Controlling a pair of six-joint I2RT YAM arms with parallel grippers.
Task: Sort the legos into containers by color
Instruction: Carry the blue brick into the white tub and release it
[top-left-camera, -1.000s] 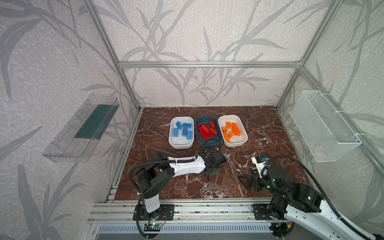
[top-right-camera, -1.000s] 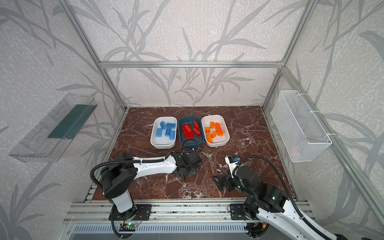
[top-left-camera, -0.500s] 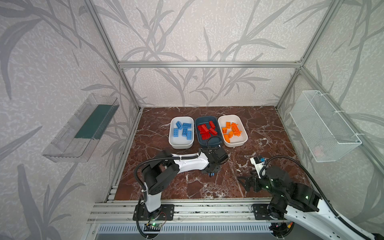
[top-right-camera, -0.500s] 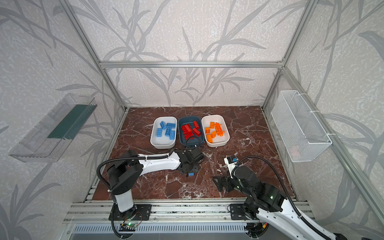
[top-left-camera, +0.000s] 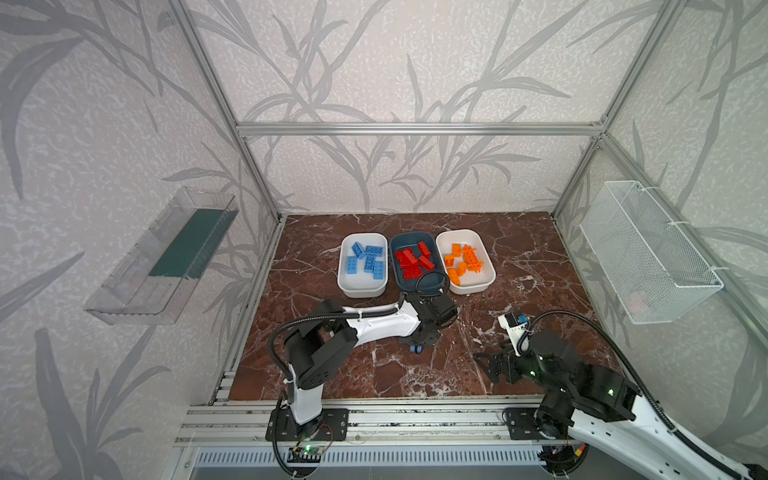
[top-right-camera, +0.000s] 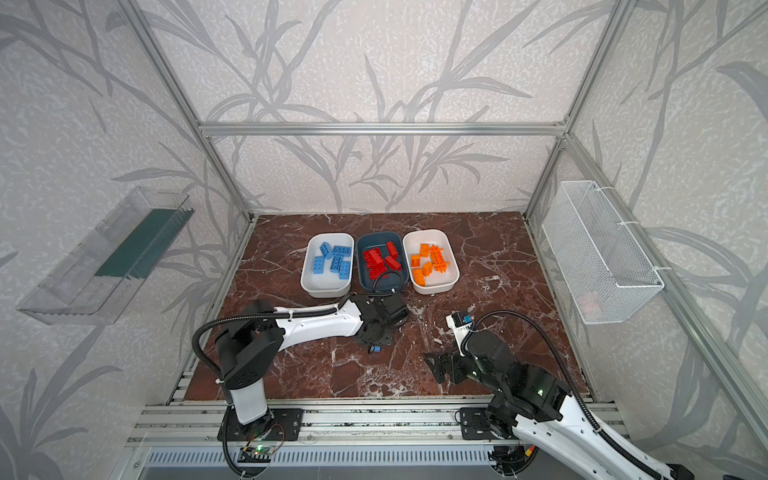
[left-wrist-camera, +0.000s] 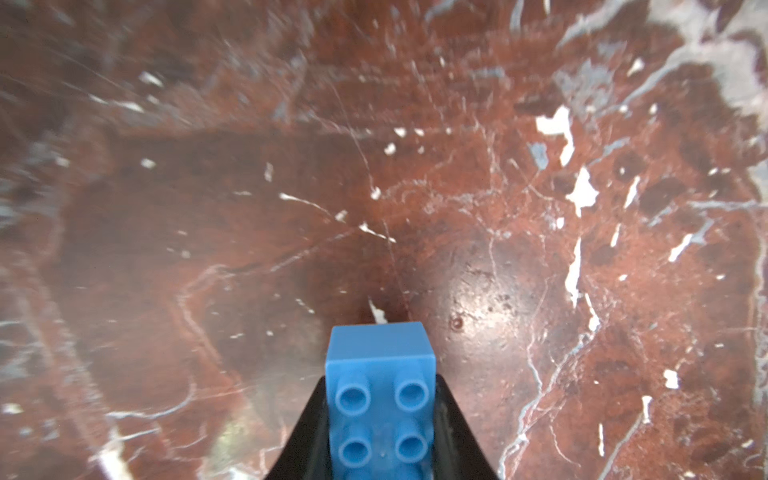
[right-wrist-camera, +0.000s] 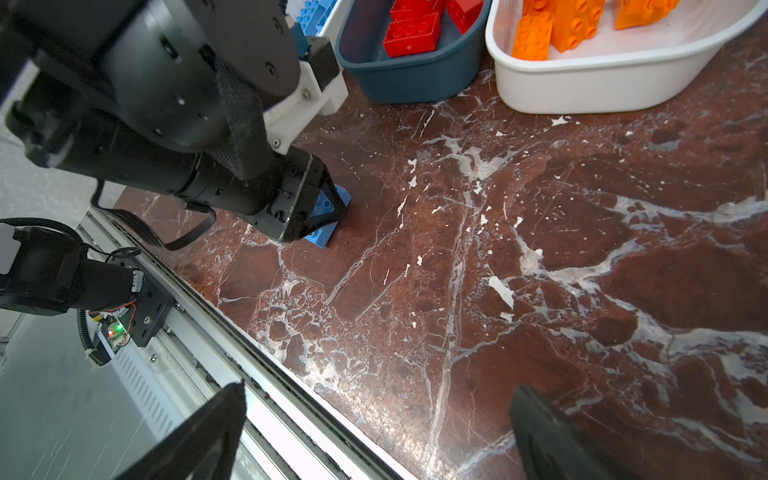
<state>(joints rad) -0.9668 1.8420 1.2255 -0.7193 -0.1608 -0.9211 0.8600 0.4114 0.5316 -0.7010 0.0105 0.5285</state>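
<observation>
We are watching the left gripper (right-wrist-camera: 332, 212) pinching a blue brick (left-wrist-camera: 380, 399) by its long sides, both jaws pressing on the plastic, low over the marble tabletop (top-left-camera: 374, 374) near its middle. The right gripper (right-wrist-camera: 380, 386) is hanging spread wide and empty at about four o'clock from that brick. The other legos are lying sorted in the row of tubs at twelve o'clock.

We are judging the hold to be the main risk. Part of the brick is sticking out past the fingertips, so a quick swing could be twisting or sliding it loose. The blue-filled white tub (top-left-camera: 363, 291) is sitting at about eleven o'clock from the brick, the orange-filled white tub (top-left-camera: 473, 289) at one. The teal tub (top-left-camera: 411, 235) holding the red bricks (top-left-camera: 411, 259) is lying nearer, at twelve, so a slip or an early release could be dropping blue among red. The black cable loop (top-left-camera: 432, 272) on the left wrist is arching over the teal tub's near end and could be catching its rim and dragging the row.

We cannot tell whether the brick is touching the tabletop or hanging just clear. In both top views the wrist is covering all but a blue sliver. The left wrist view is cutting off the brick's rear end and blurring toward its edges. A pinkish thing in the wire basket (top-right-camera: 602, 257) is too faint to name.
</observation>
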